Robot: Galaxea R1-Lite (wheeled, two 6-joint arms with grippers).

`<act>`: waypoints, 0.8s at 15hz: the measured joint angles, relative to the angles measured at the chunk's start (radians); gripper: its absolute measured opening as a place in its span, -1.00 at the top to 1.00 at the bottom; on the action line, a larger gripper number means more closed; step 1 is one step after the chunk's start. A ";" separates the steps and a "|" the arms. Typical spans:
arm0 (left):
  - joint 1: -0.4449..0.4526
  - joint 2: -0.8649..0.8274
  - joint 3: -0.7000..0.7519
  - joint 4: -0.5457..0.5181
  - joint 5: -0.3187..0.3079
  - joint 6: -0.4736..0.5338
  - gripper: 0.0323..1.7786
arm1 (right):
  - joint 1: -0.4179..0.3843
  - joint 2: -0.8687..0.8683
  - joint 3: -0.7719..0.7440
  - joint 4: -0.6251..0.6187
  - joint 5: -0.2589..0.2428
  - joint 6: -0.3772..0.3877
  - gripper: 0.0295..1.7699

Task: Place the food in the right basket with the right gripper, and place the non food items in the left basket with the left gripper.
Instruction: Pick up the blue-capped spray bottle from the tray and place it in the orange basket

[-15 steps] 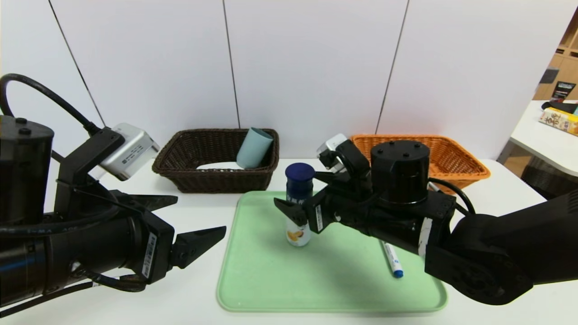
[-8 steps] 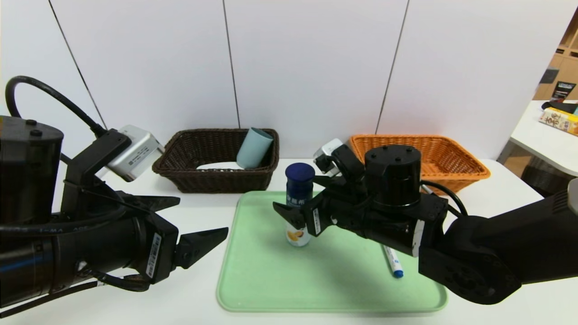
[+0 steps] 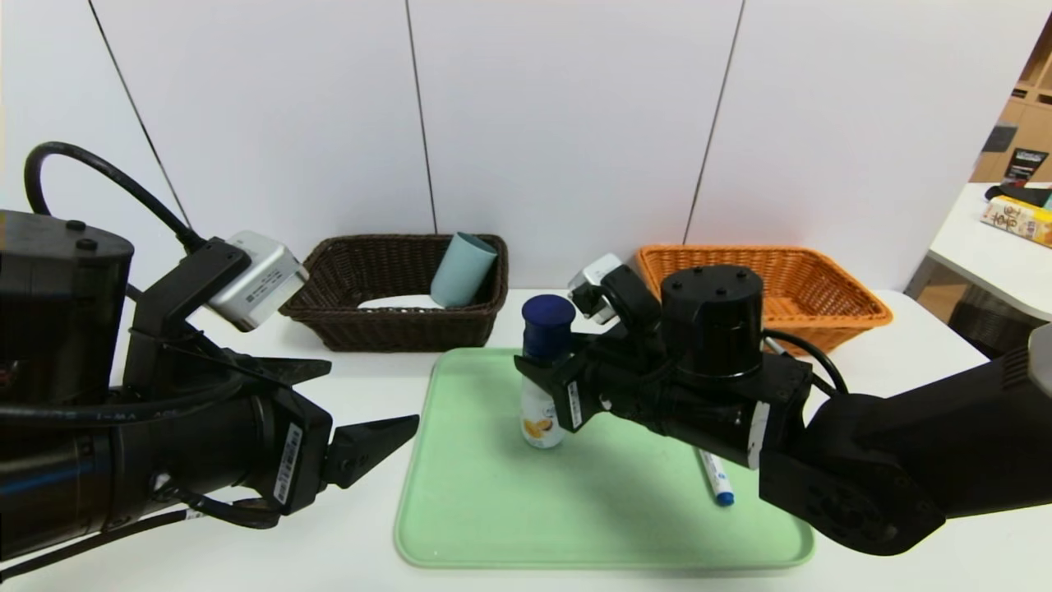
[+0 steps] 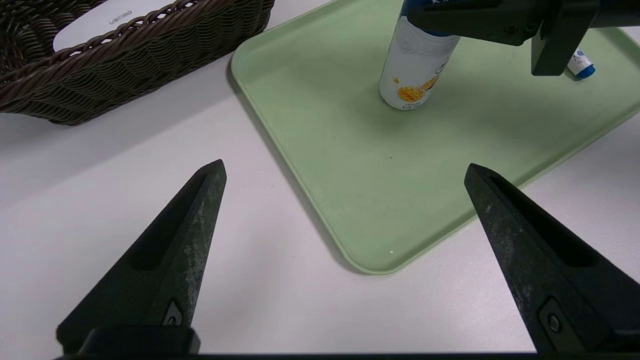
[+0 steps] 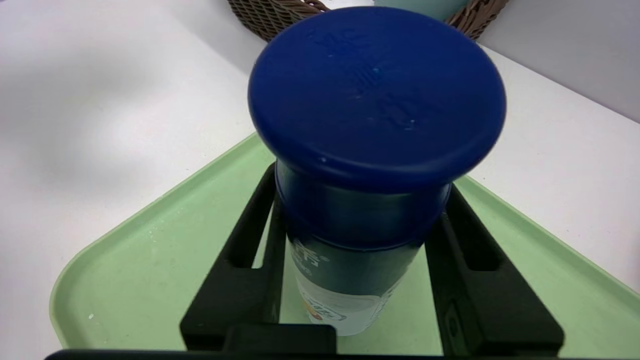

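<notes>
The food, a slim white drink bottle [image 3: 541, 415] with a dark blue cap, stands on the green tray [image 3: 575, 526], leaning a little. My right gripper [image 3: 549, 372] is shut on its blue label; in the right wrist view both fingers [image 5: 250, 240] press the bottle [image 5: 375, 100]. The orange right basket [image 3: 822, 288] lies behind that arm. A white marker pen [image 3: 717, 481] with a blue cap lies on the tray. The dark brown left basket [image 3: 394, 329] holds the grey-blue cup [image 3: 464, 267] and the white case [image 3: 403, 302]. My left gripper [image 3: 370, 395] hangs open over the table, left of the tray [image 4: 350, 150].
Both baskets stand against the white wall at the back of the white table. A second table at the far right carries a yellow carton [image 3: 1019, 218]. The left wrist view shows the bottle [image 4: 412, 75] and the marker's end [image 4: 580, 65] beyond the open fingers.
The right gripper's fingers have closed on the bottle, and the bottle now leans slightly to the right. The left arm has drifted a little to the right.
</notes>
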 joint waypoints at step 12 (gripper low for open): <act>0.000 0.001 -0.005 0.001 0.002 0.006 -0.90 | -0.050 -0.016 -0.171 0.032 -0.034 -0.009 0.17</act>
